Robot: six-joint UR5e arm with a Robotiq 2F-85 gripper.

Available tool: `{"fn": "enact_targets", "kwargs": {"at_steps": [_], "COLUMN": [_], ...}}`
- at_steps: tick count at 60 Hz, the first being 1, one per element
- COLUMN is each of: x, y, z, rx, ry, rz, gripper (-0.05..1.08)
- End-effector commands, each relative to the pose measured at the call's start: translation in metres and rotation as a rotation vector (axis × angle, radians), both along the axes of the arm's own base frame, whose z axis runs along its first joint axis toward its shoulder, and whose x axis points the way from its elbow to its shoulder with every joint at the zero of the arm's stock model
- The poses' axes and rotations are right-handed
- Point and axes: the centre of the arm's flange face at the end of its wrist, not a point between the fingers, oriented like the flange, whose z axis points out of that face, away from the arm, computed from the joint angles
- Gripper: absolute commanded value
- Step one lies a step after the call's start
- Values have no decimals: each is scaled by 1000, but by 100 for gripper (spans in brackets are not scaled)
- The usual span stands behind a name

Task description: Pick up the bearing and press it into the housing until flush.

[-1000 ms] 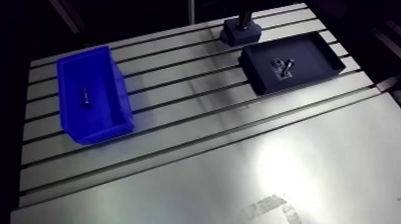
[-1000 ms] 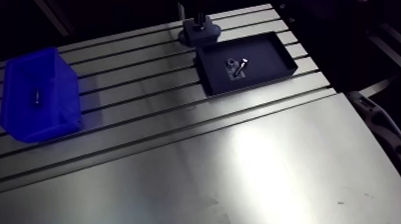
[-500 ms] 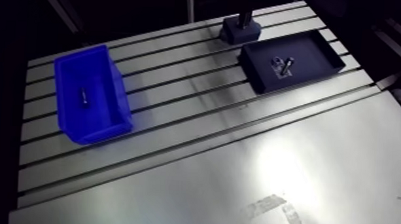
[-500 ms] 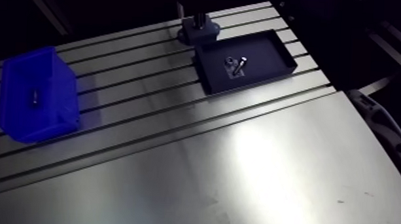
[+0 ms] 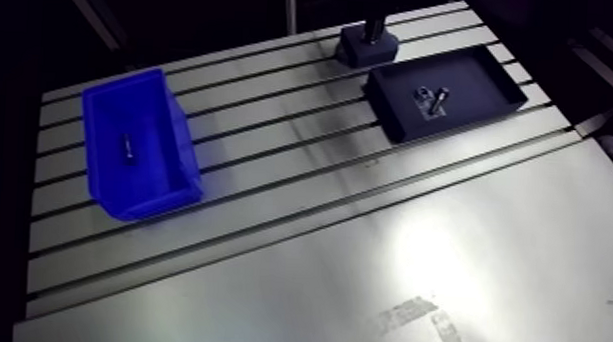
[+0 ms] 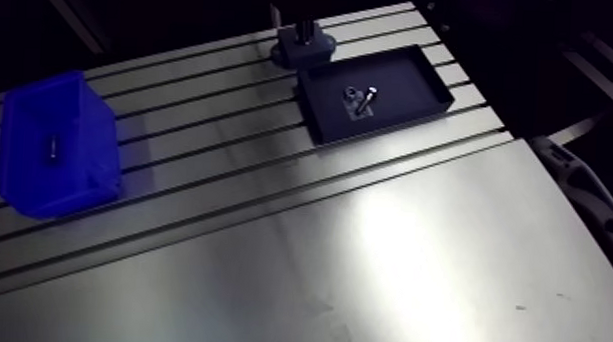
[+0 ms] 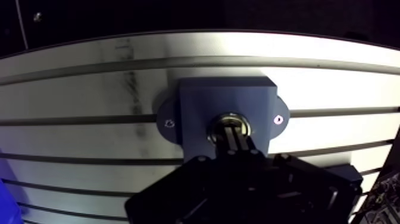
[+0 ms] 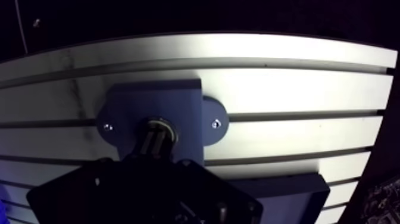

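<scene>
My gripper [image 7: 232, 138], pinched together, bears on the bearing [image 7: 221, 121] in the housing [image 7: 202, 101] by the table's [image 5: 466, 252] far edge. An off-centre push could cock it, I judge, jamming it proud.

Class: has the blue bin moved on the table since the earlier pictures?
No. The blue bin covers the same slots of the table; the whole view shifted slightly, so the camera moved.
</scene>
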Motion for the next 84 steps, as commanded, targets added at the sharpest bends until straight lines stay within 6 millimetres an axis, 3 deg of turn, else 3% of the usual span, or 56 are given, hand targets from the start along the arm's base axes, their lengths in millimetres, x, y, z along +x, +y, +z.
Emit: {"fn": "enact_targets", "kwargs": {"at_steps": [1,55,84], "x": [0,0,5], "y": [-2,-1,-7], "z": [0,-4,59], "rx": [-1,-6,27], "ry": [0,-3,71], "rz": [2,4,12], "gripper": [108,108,107]}}
